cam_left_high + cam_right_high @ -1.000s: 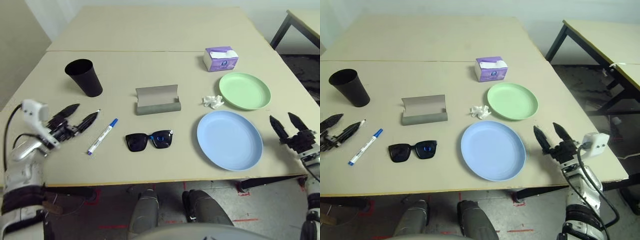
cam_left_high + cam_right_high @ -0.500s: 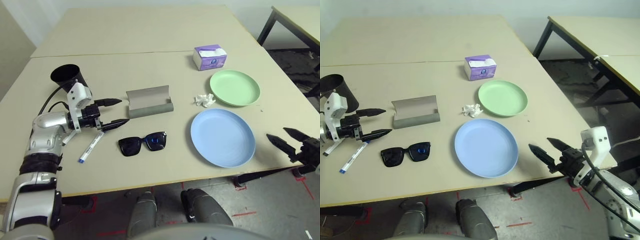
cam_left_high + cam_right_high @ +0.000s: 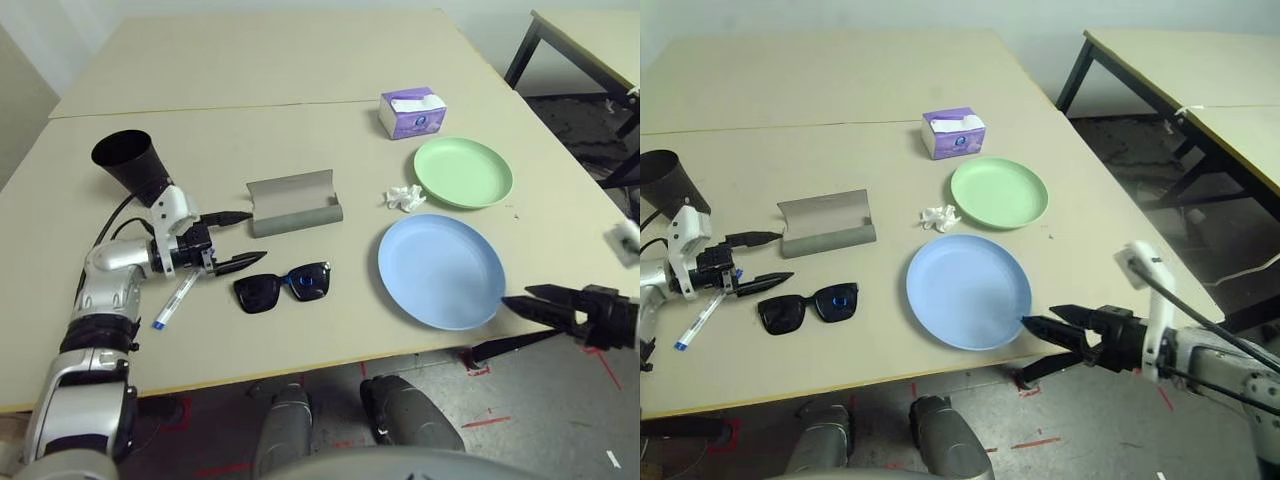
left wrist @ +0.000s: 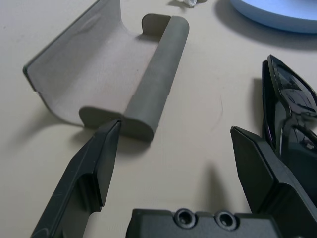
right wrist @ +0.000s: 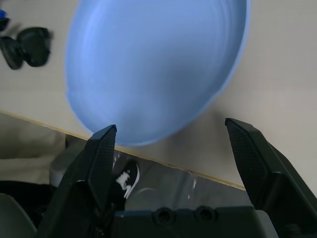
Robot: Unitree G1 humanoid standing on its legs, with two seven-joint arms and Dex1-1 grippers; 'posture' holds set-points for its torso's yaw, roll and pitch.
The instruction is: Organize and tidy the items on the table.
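**Both arms swung inward toward the items**

Left gripper [image 3: 234, 239], jaws wide and empty, now hovers between grey glasses case [image 3: 293, 202] and black sunglasses [image 3: 283, 286]. Right gripper [image 3: 1041, 327], likewise open and empty, faces the blue plate [image 3: 968, 290]. Approach step; next, likely grasping the blue plate.

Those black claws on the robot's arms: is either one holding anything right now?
No, nothing is held. The left claw is open between the grey glasses case and black sunglasses; the right claw is open beside the blue plate.
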